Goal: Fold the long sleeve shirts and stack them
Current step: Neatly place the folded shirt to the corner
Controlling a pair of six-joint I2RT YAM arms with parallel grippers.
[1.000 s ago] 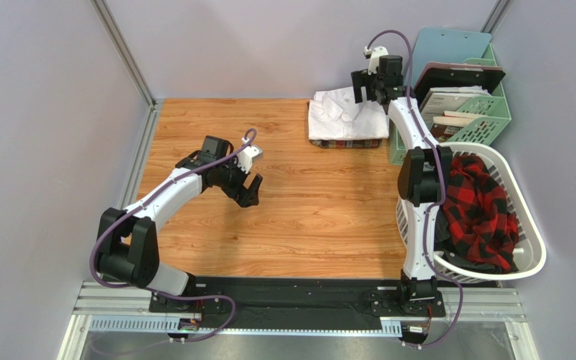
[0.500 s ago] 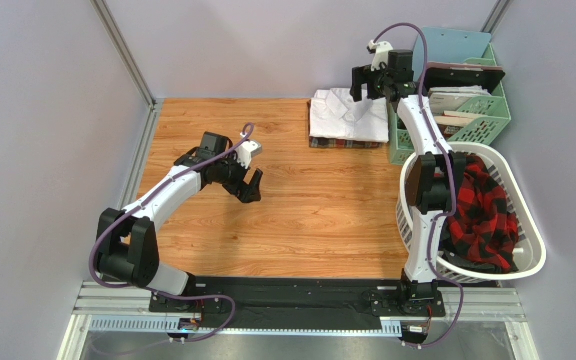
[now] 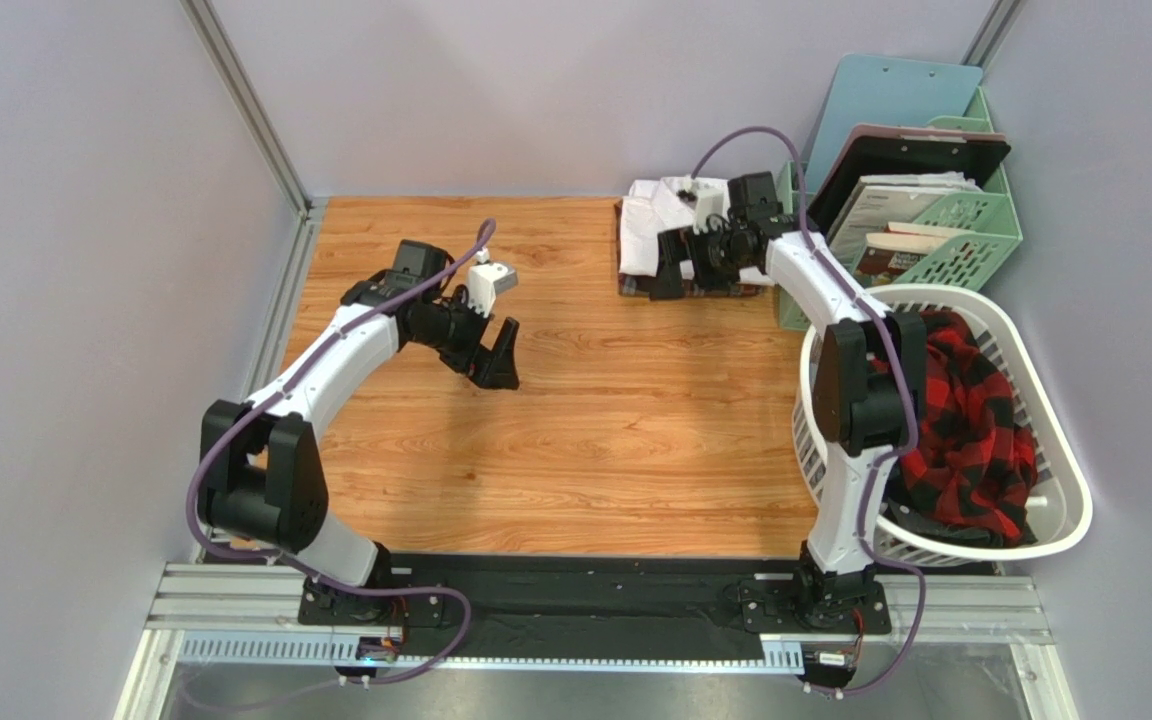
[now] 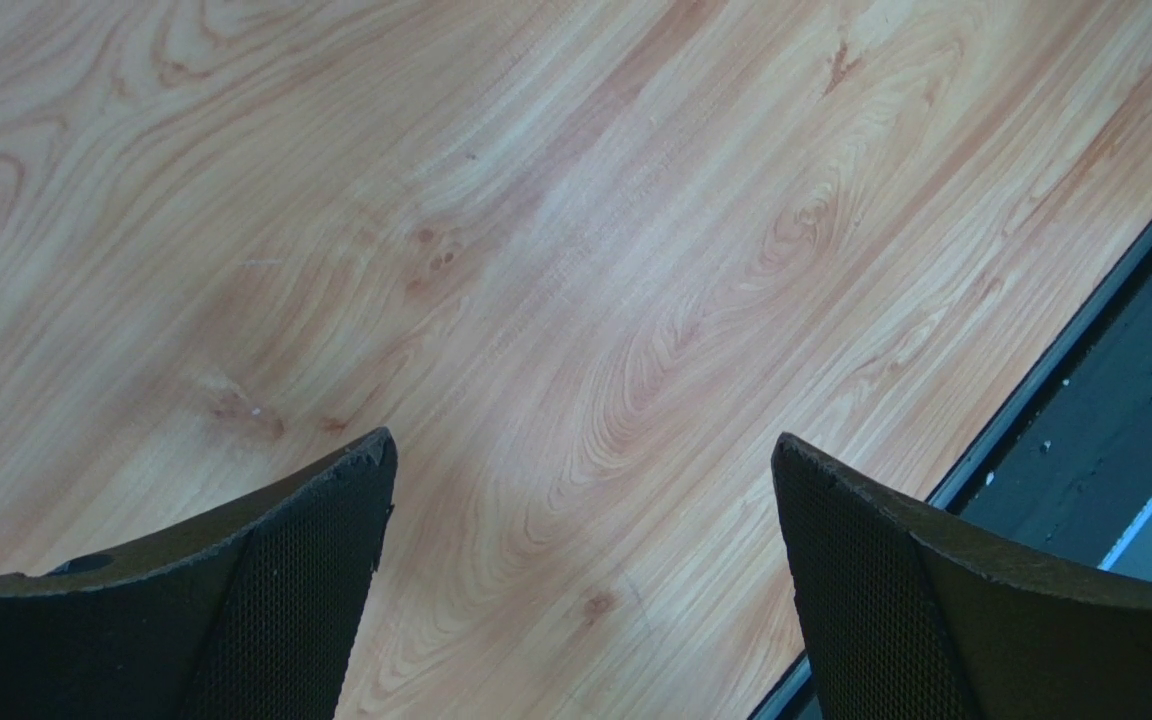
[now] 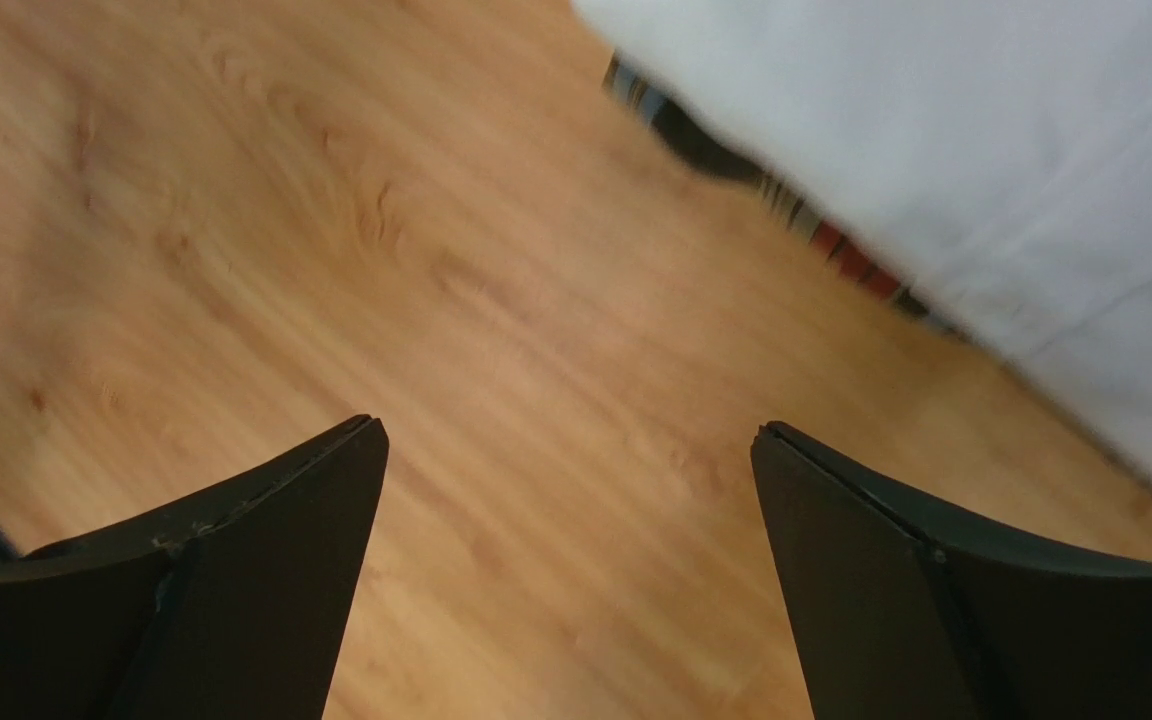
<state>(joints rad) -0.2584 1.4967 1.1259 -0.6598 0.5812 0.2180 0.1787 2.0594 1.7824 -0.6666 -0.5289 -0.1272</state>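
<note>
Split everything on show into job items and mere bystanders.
Job: white shirt; plaid shirt under it; white laundry basket; red-black checked shirt inside it.
Lying about: green desk organizer; blue clipboard.

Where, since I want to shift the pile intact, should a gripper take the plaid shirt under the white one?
Take the plaid shirt by its near edge, the strip showing beneath the white shirt. Come low from the table's near side, where the open right gripper hovers; the green organizer crowds the right.
</note>
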